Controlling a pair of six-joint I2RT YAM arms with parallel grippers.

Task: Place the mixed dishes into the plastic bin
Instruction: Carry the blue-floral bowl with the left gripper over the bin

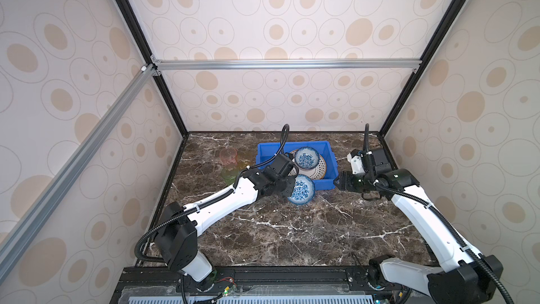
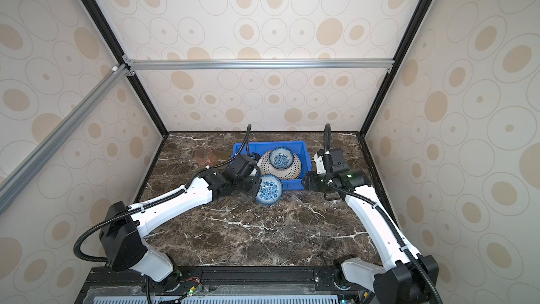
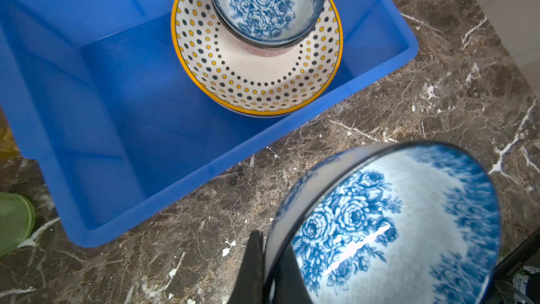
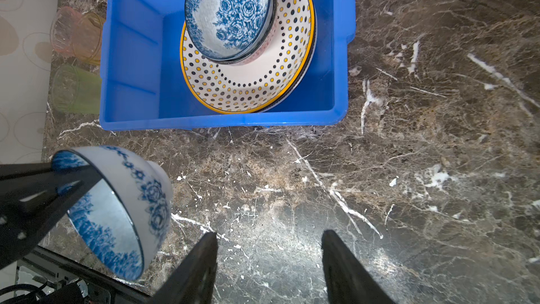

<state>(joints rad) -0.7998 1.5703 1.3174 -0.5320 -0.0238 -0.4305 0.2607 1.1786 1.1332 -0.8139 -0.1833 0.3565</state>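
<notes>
Bowl [image 1: 302,190], tilted, mouth away from the bin [image 4: 219,121], rim clamped in left hand [image 3: 270,271] just outside its near edge; right hand [image 4: 271,233] open.

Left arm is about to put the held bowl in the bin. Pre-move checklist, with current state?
1. Left gripper shut on held bowl rim: ok.
2. Bowl level: not ok, tilted.
3. Bowl over blue bin: not ok, it is over the table in front.
4. Bare bin floor beside dotted plate: ok.
5. Right gripper open, empty, outside bin: ok.
6. Grip firmness: cannot tell.
</notes>
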